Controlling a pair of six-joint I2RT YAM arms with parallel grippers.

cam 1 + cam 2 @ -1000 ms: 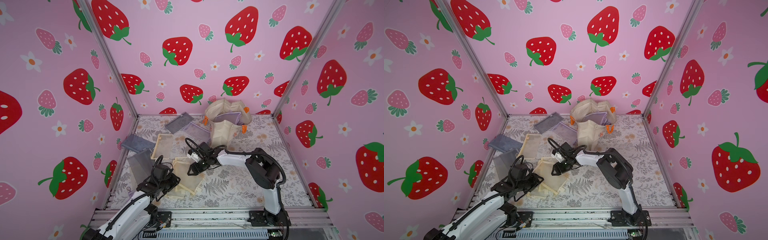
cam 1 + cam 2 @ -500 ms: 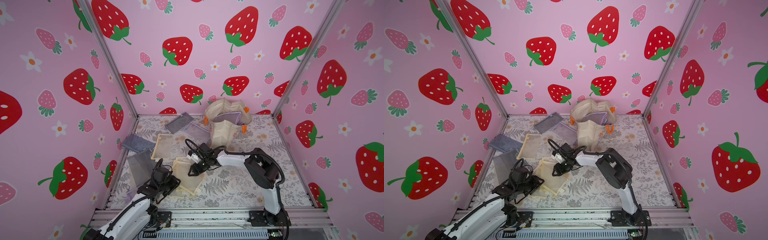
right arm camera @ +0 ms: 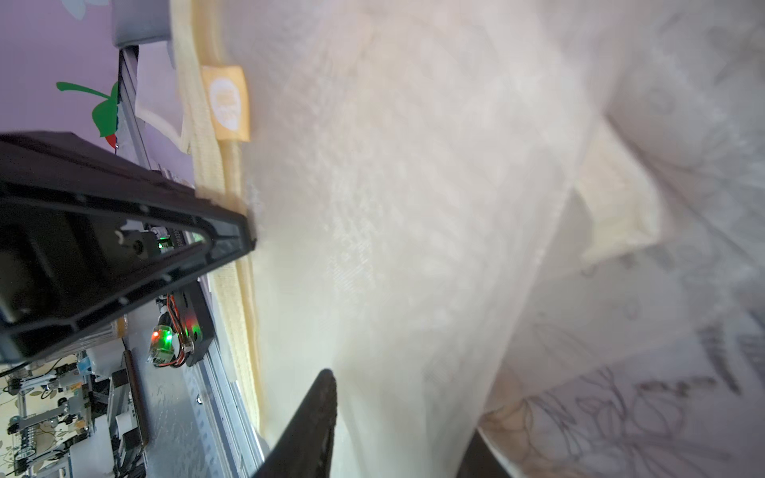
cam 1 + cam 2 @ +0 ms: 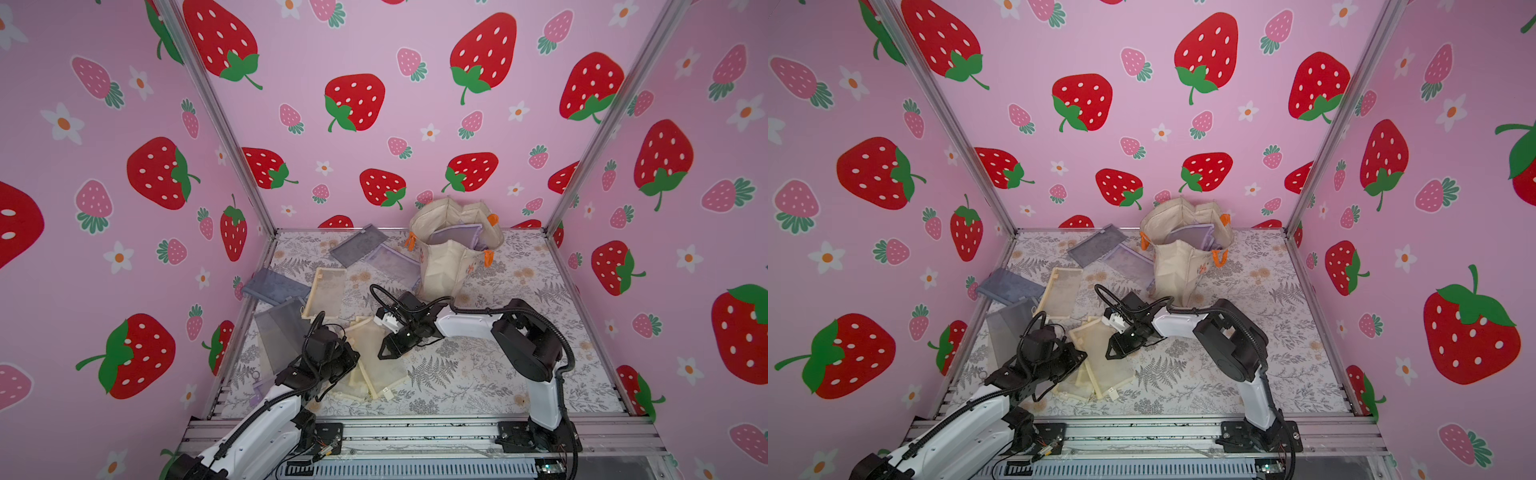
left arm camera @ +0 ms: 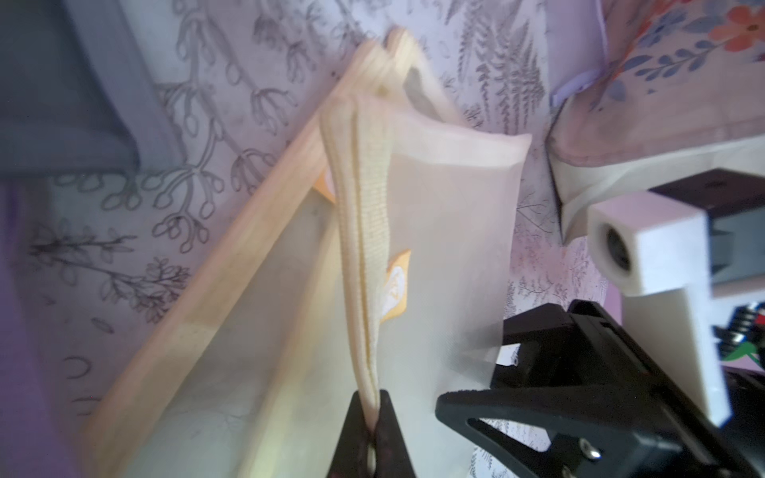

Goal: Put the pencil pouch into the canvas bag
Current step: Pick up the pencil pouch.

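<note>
one canvas bag [image 4: 444, 270], left pincer [image 5: 372, 416] pinching one pouch [image 5: 447, 215]

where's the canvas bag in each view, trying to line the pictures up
Top views: the canvas bag stands at the back of the table, right of centre, in both top views.
Left wrist: its floral-print side shows behind the white camera block.
Right wrist: not in it.
Shared landmark: the cream mesh pouch pinched by the left gripper.

Left gripper [image 4: 1079, 360] seemingly pinching cream pouch [image 4: 1100, 372]; canvas bag [image 4: 1177, 266] upright.
</note>
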